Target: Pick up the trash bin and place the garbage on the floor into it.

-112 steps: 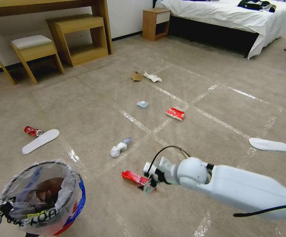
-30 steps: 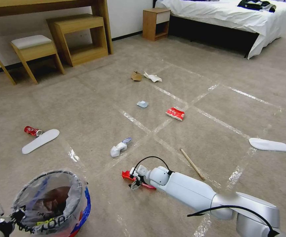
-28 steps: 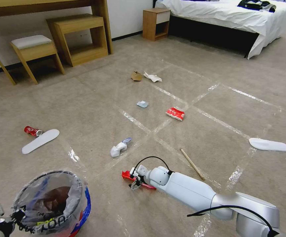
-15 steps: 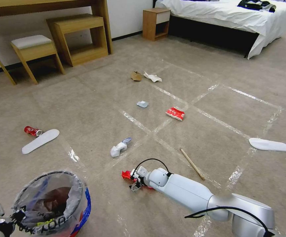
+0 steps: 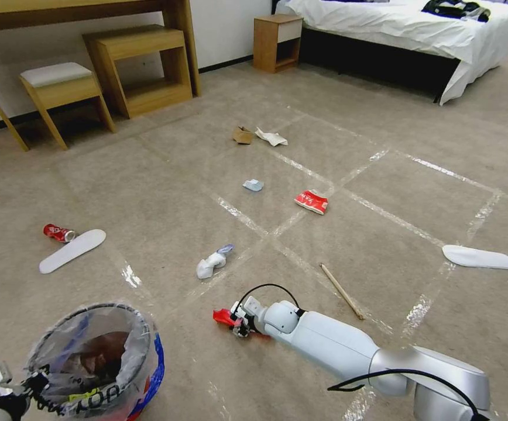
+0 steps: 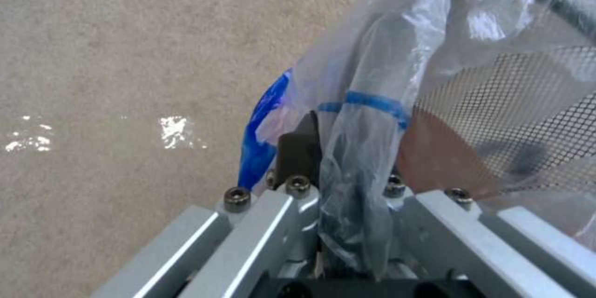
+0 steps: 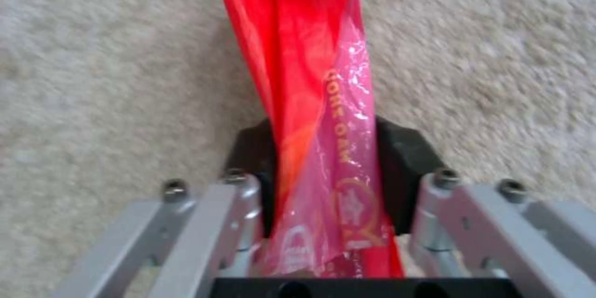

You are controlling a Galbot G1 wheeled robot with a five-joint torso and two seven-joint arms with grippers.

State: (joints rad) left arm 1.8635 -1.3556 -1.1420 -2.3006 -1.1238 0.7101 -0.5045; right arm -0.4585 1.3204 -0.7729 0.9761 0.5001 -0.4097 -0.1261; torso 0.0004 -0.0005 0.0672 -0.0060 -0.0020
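Around the right gripper (image 5: 241, 325) on the carpet (image 5: 166, 193): crumpled paper (image 5: 212, 263) just beyond it, a wooden stick (image 5: 342, 290) off to one side, nothing blocking. The red wrapper (image 7: 316, 102) runs lengthwise straight out between its pads (image 7: 400, 167), which are closing on it near its middle. The left gripper (image 6: 335, 195) is clamped on the rim of the trash bin (image 5: 99, 356), lifted beside it.
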